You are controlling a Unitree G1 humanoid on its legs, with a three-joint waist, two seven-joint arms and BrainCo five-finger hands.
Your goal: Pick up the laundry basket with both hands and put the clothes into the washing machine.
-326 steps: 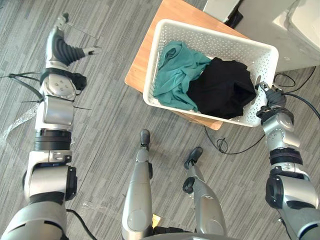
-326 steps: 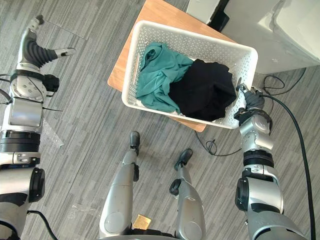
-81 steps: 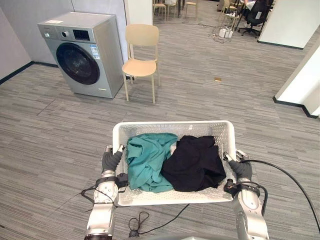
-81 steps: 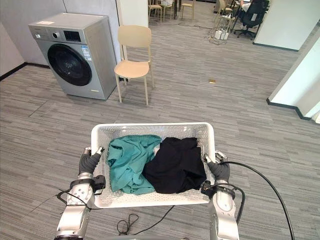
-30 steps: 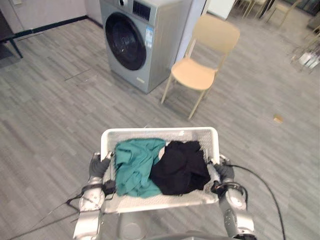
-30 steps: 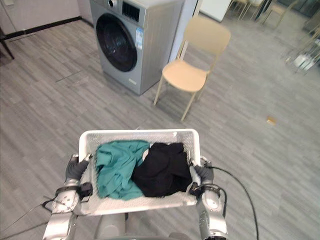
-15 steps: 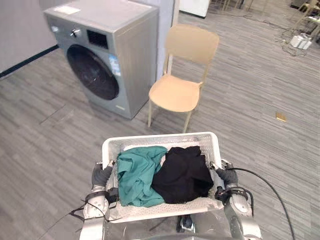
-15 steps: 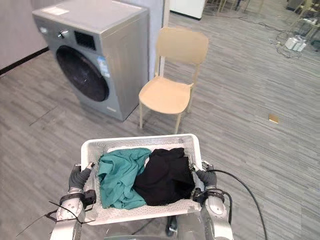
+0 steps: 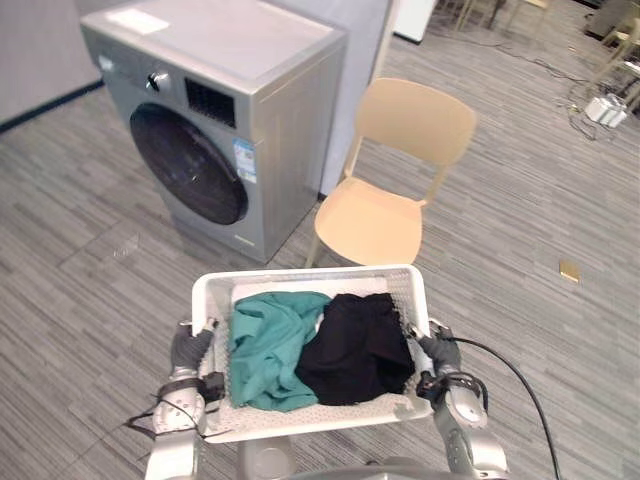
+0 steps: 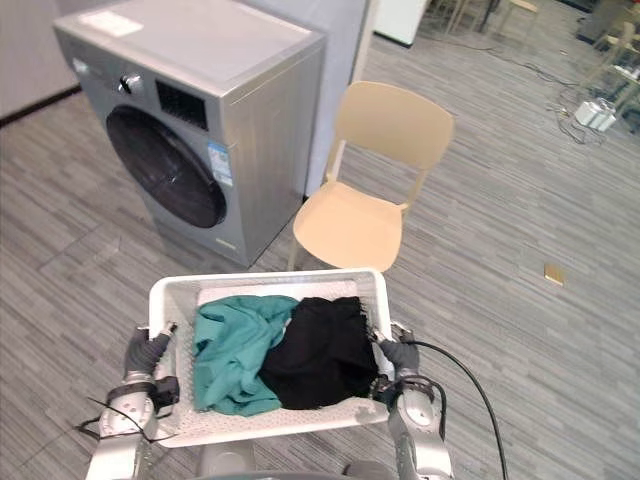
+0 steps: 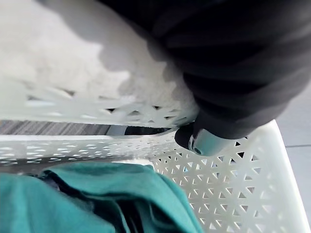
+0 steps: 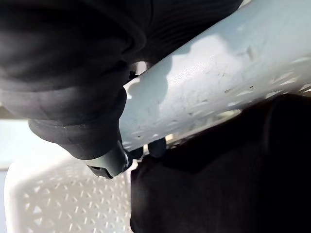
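I hold a white perforated laundry basket (image 9: 310,276) up in front of me, over the grey floor. Inside it, a teal garment (image 9: 264,345) lies on the left and a black garment (image 9: 356,346) on the right. My left hand (image 9: 188,351) is curled over the basket's left rim (image 11: 73,99), with the teal cloth (image 11: 73,201) just inside. My right hand (image 9: 441,353) grips the right rim (image 12: 218,82) beside the black cloth (image 12: 228,170). The silver washing machine (image 9: 225,120) stands ahead to the left, its round dark door (image 9: 190,165) closed.
A beige chair (image 9: 385,205) stands directly beyond the basket, close against the washer's right side. A small tan object (image 9: 570,270) lies on the floor at the right. Cables and a white box (image 9: 603,105) sit far right. Open floor spreads left of the basket.
The camera has moved: the washer and chair now look nearer and sit further right. The basket stays between both hands with the clothes lying as before.
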